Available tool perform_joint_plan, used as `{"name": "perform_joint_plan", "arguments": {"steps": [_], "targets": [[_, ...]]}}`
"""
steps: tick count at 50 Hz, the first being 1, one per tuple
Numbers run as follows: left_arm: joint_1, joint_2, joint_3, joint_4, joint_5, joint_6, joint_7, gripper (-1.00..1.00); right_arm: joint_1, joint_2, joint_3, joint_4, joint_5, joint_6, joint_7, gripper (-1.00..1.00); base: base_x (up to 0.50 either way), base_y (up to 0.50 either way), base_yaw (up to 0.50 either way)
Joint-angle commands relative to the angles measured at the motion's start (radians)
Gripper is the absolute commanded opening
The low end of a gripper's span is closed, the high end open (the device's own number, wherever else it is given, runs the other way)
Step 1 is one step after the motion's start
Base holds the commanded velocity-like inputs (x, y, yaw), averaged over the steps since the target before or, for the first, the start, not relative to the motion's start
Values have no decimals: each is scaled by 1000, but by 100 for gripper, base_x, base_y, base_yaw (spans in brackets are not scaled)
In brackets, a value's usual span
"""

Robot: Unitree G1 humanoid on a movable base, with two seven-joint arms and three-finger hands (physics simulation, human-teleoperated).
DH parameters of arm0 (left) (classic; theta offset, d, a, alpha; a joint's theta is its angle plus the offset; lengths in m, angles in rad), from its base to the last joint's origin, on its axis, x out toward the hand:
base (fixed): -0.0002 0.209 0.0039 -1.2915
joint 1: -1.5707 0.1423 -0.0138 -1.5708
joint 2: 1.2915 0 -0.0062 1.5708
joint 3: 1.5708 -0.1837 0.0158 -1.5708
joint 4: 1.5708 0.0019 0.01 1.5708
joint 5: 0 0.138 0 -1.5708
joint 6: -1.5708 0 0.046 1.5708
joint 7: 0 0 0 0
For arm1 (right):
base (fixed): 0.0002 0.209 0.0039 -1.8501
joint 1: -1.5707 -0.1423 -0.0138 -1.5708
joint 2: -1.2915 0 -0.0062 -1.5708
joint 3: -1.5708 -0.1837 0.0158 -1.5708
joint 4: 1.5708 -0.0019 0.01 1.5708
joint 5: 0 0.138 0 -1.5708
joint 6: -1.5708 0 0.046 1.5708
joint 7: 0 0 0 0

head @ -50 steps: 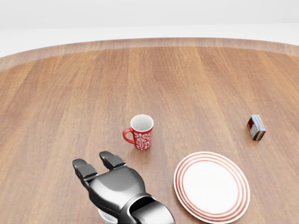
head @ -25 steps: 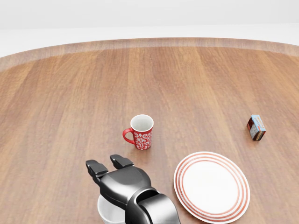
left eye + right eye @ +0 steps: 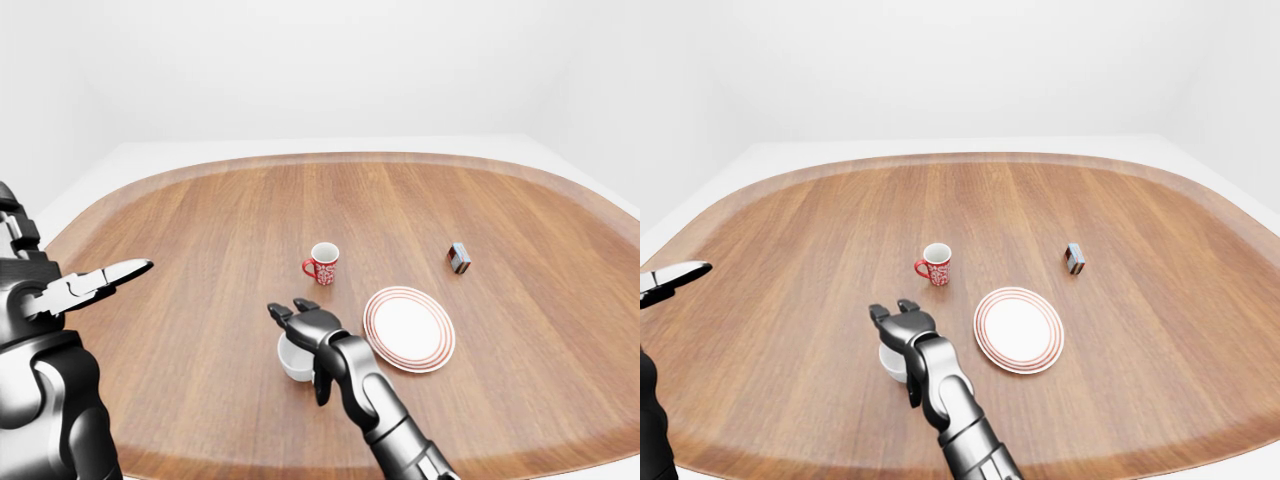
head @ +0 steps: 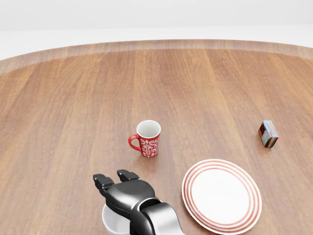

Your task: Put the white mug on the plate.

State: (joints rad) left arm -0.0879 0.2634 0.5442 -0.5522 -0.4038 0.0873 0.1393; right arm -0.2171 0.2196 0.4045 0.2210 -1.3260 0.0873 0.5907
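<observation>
The white mug (image 4: 111, 223) stands on the wooden table at the bottom edge of the head view, left of the plate (image 4: 221, 195), which is white with red rings. My right hand (image 4: 113, 179) lies over the mug's top with its fingers stretched out flat, open, not closed round it. The hand and forearm hide most of the mug. My left hand (image 3: 100, 280) is raised at the left of the left-eye view, open and empty, far from the mug.
A red patterned mug (image 4: 148, 138) stands upright above the white mug and the plate in the head view. A small box (image 4: 268, 133) lies at the right. The round table's edge (image 4: 156, 44) runs along the top.
My right hand has shifted right and a little down in the head view, over the white mug. More of the mug's rim shows now. Nothing else has moved.
</observation>
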Motion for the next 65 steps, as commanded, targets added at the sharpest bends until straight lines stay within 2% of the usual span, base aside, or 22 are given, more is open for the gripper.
{"name": "perform_joint_plan", "arguments": {"steps": [1,9,44,65], "targets": [[-12,-12,-22,96,7,0,-2,100,-27,17,2,131,8,0,-35,100,0,0,0],[-11,-13,-22,100,7,0,-3,100,-61,23,-16,219,14,0,-74,100,0,0,0],[-8,-14,-20,92,4,0,-2,100,-187,40,-72,395,38,0,-116,100,0,0,0],[-12,-14,-24,105,6,0,-3,100,-275,62,-101,609,81,0,-224,100,0,0,0]]}}
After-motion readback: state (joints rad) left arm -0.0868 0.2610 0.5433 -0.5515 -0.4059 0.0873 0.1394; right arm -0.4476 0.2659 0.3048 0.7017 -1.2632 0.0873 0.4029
